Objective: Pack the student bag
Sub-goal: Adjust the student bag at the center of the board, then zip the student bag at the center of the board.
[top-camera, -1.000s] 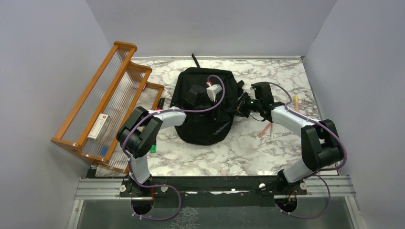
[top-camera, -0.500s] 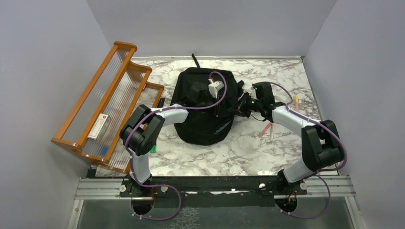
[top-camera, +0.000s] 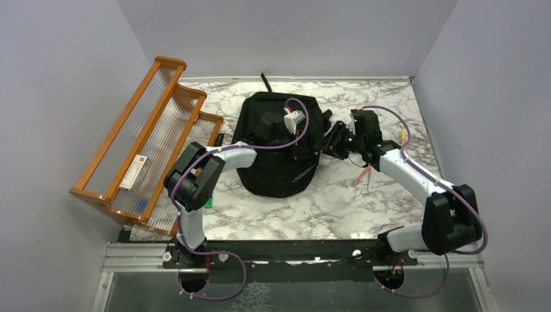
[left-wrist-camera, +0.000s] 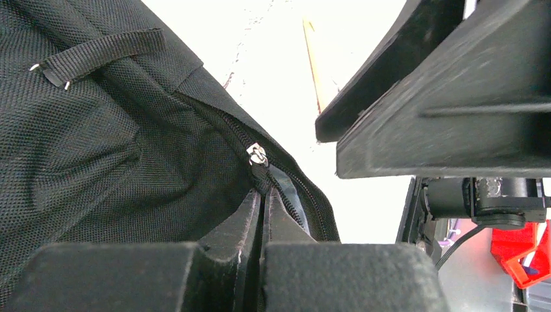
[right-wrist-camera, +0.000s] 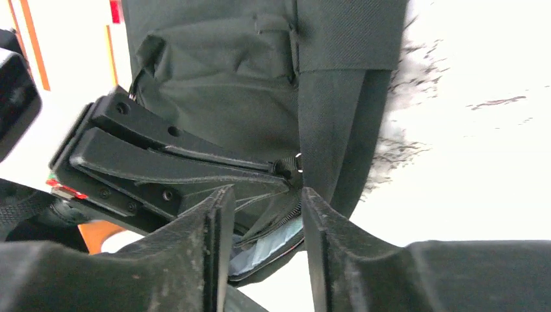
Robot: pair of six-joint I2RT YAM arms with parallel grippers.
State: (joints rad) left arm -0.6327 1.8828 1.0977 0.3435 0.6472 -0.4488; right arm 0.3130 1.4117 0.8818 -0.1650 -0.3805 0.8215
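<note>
Backpack (top-camera: 276, 146) lies just right of the wooden rack (top-camera: 170, 64). It looks soft, limp and light, best held at the zip (left-wrist-camera: 258, 155). Left gripper (left-wrist-camera: 262, 198) is closed, apparently pinching the zip. Right gripper (right-wrist-camera: 263, 195) stands parted, holding nothing.

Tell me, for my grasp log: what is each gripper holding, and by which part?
The left gripper pinches the large black fabric backpack at its zip edge, just below the slider. The right gripper is open, holding nothing.
</note>
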